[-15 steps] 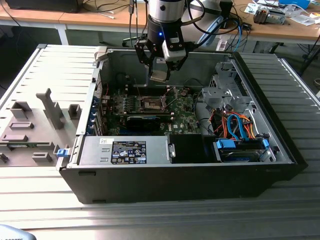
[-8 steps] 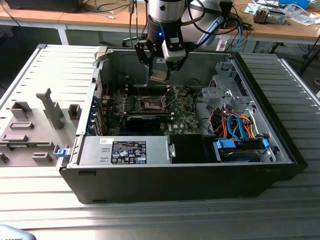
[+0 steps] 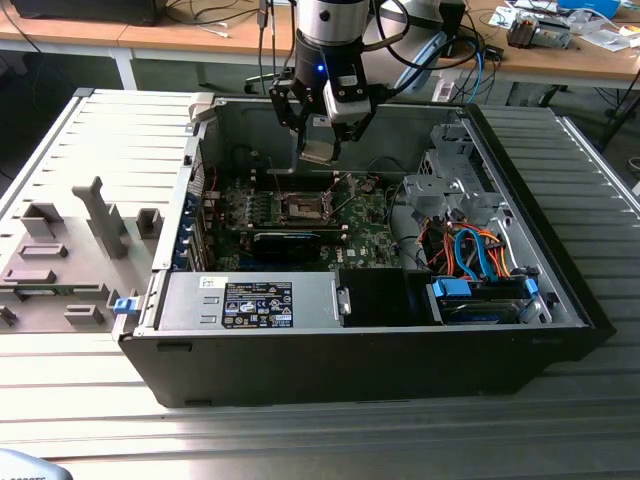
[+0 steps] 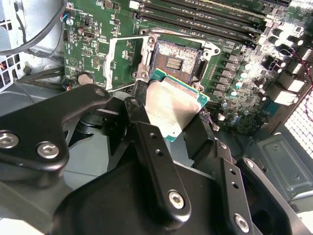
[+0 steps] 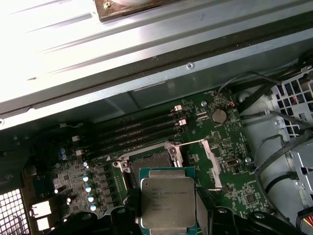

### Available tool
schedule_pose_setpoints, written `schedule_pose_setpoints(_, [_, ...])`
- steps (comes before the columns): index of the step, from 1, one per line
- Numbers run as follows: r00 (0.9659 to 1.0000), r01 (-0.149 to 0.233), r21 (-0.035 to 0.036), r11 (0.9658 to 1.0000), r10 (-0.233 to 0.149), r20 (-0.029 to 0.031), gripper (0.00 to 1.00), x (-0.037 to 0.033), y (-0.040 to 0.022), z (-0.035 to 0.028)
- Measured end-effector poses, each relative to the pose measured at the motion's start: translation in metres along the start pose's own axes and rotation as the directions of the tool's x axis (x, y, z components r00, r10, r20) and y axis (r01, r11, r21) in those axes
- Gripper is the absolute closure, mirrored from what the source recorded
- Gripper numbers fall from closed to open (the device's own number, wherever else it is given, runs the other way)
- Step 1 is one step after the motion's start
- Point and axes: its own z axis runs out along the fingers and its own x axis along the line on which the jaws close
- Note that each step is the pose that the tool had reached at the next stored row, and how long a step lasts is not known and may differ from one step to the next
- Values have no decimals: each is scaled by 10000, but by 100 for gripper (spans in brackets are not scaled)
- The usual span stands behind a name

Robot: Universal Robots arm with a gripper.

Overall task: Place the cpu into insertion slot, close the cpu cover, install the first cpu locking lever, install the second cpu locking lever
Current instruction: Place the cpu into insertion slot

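Cpu (image 5: pixel 166 203) in the tight grip of the jaws, arm (image 3: pixel 330 30) vertical above the insertion slot (image 4: pixel 172 58).

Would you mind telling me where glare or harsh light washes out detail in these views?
In the first wrist view the ribbed metal surface is blown out white, the cpu evenly lit; in the second wrist view glare whitens the motherboard components; in the exterior view a bright band crosses the table, the case interior darker.
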Motion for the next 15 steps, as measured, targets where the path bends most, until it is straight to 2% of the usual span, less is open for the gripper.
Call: schedule_pose_setpoints(15, [9999, -148, -3, 9999, 148, 13, 45, 0, 0, 0])
